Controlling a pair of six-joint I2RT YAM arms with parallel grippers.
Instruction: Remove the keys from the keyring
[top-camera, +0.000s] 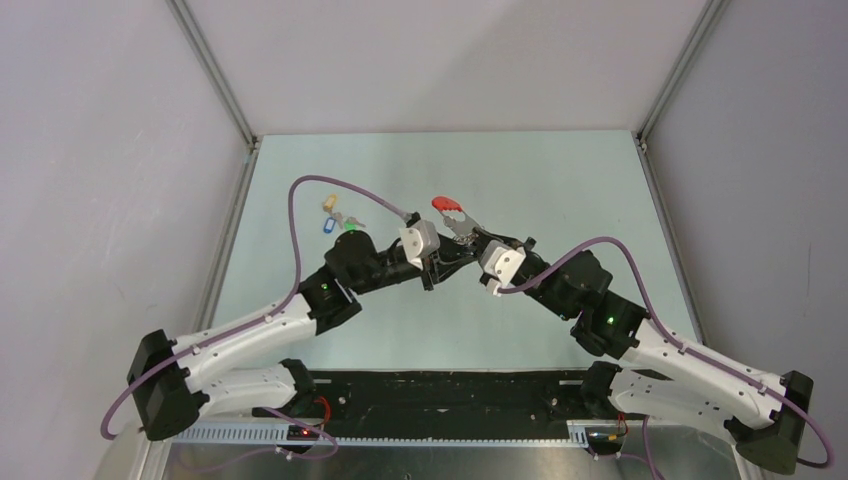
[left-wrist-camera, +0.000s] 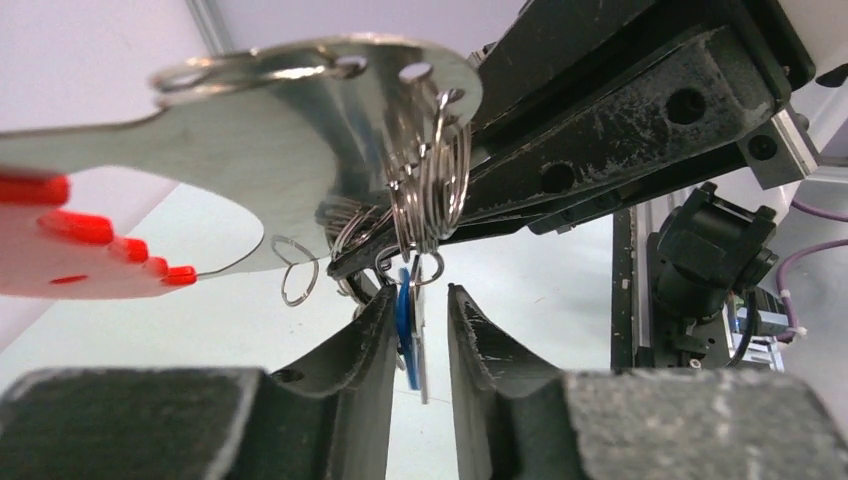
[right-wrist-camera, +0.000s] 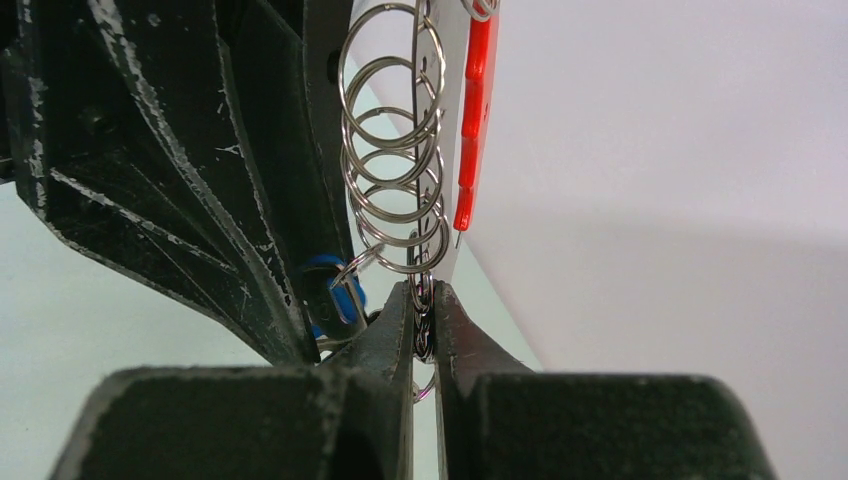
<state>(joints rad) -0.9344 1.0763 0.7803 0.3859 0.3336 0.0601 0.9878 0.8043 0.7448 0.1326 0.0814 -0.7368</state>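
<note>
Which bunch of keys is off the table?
The bunch on the red-strapped keyring, gripped by the right pincer; the one with tan, blue and green tags lies on the table.

Soft, even light from above fills the overhead view — the pale table (top-camera: 420, 330) carries only faint shadows beneath the arms (top-camera: 250, 335). In the left wrist view the red strap (left-wrist-camera: 70, 245) is blurred and glowing at the edge, and the left tool (left-wrist-camera: 420, 300) goes soft toward its near base. The right wrist view shows the keyring (right-wrist-camera: 400, 180) crisp — the right tool (right-wrist-camera: 423, 300) dark, underlit.
</note>
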